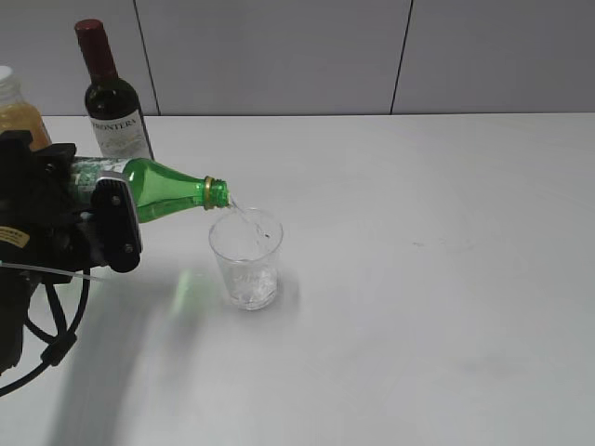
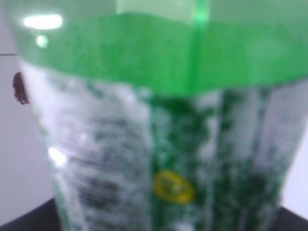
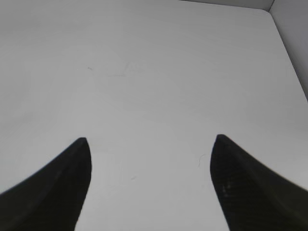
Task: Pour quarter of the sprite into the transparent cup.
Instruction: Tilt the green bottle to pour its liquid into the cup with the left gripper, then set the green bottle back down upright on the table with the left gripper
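With the left gripper [image 1: 112,218] clamped on the sprite [image 1: 167,190], mouth at the transparent cup's [image 1: 246,260] ten o'clock rim, hold the tilt shallow and right it early; the right gripper [image 3: 151,185] hangs spread, idle.

Whole right half of the counter [image 1: 446,307] is wide open, loads of room to pass. Left side's crowded: the tipped sprite [image 1: 167,190] hangs over the transparent cup [image 1: 246,260], with a wine bottle [image 1: 112,102] and an orange juice bottle [image 1: 17,111] behind in the upper left.
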`<state>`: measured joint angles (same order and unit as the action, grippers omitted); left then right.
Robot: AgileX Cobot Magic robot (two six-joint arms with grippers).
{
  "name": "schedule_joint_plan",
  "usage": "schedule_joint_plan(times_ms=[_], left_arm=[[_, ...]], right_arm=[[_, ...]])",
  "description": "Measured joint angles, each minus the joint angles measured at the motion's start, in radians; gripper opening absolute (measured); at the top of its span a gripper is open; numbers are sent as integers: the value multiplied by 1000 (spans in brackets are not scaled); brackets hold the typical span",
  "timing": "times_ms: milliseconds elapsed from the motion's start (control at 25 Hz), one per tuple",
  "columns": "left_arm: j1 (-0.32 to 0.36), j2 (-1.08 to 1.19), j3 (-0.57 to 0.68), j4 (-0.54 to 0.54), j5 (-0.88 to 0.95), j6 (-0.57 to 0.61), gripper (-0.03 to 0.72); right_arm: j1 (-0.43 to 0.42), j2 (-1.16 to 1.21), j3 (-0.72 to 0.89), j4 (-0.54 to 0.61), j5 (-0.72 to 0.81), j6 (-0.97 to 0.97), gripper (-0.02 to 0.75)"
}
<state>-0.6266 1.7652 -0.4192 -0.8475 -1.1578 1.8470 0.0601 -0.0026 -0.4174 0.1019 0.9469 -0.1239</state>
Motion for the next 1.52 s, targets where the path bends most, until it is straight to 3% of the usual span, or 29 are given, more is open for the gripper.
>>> schedule_joint_plan(times_ms=[400,720,1160,1520], left_arm=[[0,1,0,4,-1,-9,439],[0,26,0,73,-7,-268,439],[0,28,0,89,-7,-951,439],[0,28,0,93,-7,-1339,439]], right_arm=[[0,0,0,0,0,0,594],[0,0,0,0,0,0,594],[0,0,0,0,0,-1,594],[0,0,0,0,0,-1,594]])
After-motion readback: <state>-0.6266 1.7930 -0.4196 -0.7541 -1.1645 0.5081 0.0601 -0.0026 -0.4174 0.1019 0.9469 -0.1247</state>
